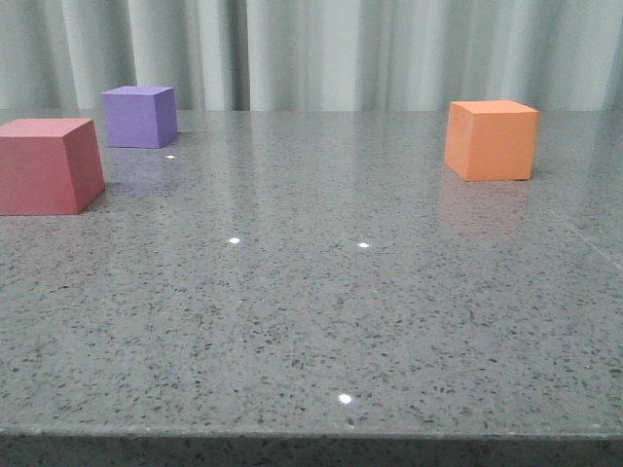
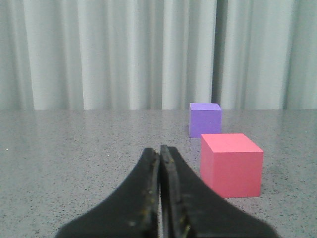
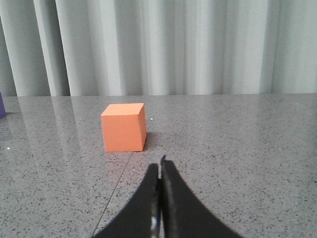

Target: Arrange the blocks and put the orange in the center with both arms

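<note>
In the front view the red-pink cube (image 1: 47, 165) sits at the far left, the purple cube (image 1: 140, 116) just behind it, and the orange cube (image 1: 491, 139) at the right rear. No gripper shows in the front view. In the left wrist view my left gripper (image 2: 160, 151) is shut and empty, short of the red-pink cube (image 2: 231, 164) and the purple cube (image 2: 205, 119). In the right wrist view my right gripper (image 3: 160, 164) is shut and empty, a short way before the orange cube (image 3: 124, 127).
The cubes stand on a grey speckled stone table (image 1: 311, 311) whose front edge runs along the bottom of the front view. A pale pleated curtain (image 1: 321, 49) hangs behind the table.
</note>
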`<state>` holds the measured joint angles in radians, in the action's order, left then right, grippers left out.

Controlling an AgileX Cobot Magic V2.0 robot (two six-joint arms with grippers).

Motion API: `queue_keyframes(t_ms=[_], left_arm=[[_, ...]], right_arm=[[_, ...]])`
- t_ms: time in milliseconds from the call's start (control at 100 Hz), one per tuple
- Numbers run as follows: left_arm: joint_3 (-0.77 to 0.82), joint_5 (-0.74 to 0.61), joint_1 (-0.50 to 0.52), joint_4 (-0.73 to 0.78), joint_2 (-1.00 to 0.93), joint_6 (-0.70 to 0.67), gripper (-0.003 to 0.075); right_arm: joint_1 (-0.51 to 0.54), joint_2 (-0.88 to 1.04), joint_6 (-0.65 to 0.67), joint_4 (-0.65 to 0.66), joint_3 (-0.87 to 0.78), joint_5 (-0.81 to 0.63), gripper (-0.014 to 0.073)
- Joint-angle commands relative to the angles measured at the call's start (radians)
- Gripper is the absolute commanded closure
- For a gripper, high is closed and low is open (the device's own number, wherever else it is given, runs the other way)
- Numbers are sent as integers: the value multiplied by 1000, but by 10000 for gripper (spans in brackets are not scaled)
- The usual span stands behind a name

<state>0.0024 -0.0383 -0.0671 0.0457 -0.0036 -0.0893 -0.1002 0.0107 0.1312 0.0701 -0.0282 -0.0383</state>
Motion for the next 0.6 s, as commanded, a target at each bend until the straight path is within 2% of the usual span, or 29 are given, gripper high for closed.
queue_keyframes(t_ms=[0, 400, 590], left_arm=[[42, -82, 2, -7, -37, -3, 741], [42, -82, 2, -7, -37, -3, 741], [42, -82, 2, -7, -37, -3, 741]], right_arm=[[7, 17, -7, 0, 18, -85, 662], [7, 14, -7, -13, 48, -115, 662], [7, -48, -7, -70, 210, 24, 662]])
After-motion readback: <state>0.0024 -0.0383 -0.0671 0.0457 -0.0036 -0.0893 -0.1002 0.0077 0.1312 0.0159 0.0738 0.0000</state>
